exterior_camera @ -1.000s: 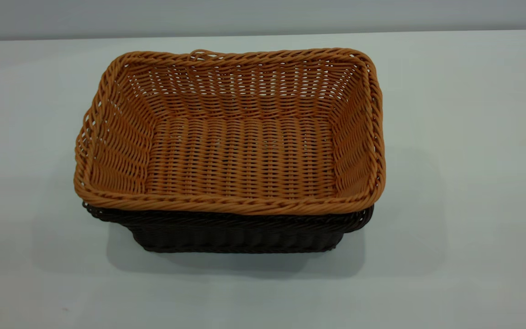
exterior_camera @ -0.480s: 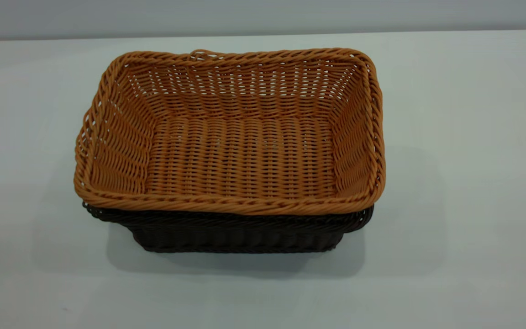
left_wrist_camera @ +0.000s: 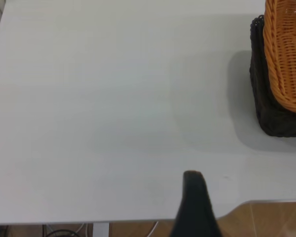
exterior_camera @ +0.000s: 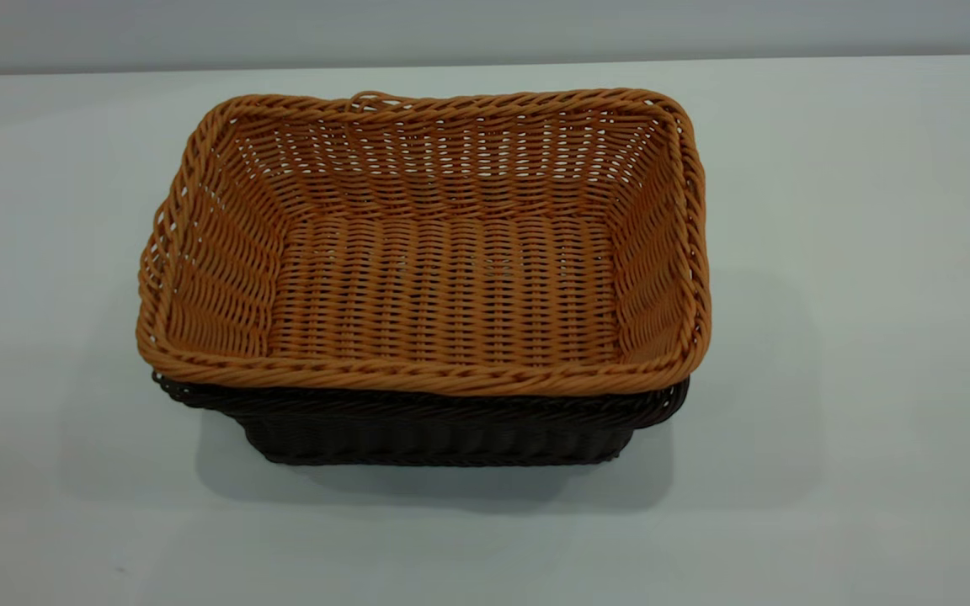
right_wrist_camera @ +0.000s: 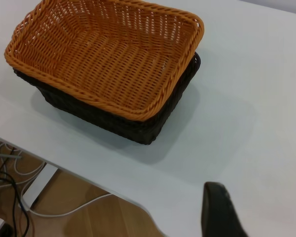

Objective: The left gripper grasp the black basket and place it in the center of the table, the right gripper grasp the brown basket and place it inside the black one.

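The brown basket [exterior_camera: 443, 278] sits nested inside the black basket [exterior_camera: 434, 433] at the middle of the table [exterior_camera: 855, 252]. Only the dark rim and lower wall of the black basket show beneath it. Neither gripper appears in the exterior view. In the left wrist view the left gripper [left_wrist_camera: 195, 202] is over the table's edge, well away from the black basket [left_wrist_camera: 274, 113] and the brown basket [left_wrist_camera: 286, 54]. In the right wrist view the right gripper [right_wrist_camera: 259, 207] is half open, closing and empty above bare table, apart from the brown basket [right_wrist_camera: 108, 54] and the black basket [right_wrist_camera: 133, 126].
The table's edge [right_wrist_camera: 89, 180] runs close to the right gripper, with wooden floor and cables [right_wrist_camera: 19, 197] below it. The table's edge and a leg [left_wrist_camera: 101, 228] also show in the left wrist view.
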You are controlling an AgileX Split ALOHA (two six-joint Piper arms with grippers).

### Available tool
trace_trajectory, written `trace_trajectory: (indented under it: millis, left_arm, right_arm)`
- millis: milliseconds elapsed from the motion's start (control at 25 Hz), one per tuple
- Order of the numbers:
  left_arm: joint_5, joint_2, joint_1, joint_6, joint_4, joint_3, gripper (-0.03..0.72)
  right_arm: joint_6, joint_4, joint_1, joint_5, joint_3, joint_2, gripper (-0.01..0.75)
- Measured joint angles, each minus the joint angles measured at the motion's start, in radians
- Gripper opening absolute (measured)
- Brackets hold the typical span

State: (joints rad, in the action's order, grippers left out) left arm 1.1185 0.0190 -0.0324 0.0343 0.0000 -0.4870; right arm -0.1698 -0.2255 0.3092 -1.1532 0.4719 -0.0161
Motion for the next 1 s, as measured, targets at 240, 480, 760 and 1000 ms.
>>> trace_trajectory:
  millis: [240,480,760,1000]
  left_arm:
    - [0.0,0.0,0.0,0.001,0.0,0.0,0.488]
    - [0.0,0.0,0.0,0.001,0.0,0.0,0.488]
    - [0.0,0.0,0.0,0.001,0.0,0.0,0.488]
    - [0.0,0.0,0.0,0.001,0.0,0.0,0.488]
  right_arm:
    - [0.0,0.0,0.0,0.0,0.0,0.0,0.259]
    - [0.0,0.0,0.0,0.0,0.0,0.0,0.233]
    - [0.0,-0.003,-0.165,0.0,0.0,0.0,0.237]
    - [0.044,0.048,-0.364,0.002,0.0,0.0,0.237]
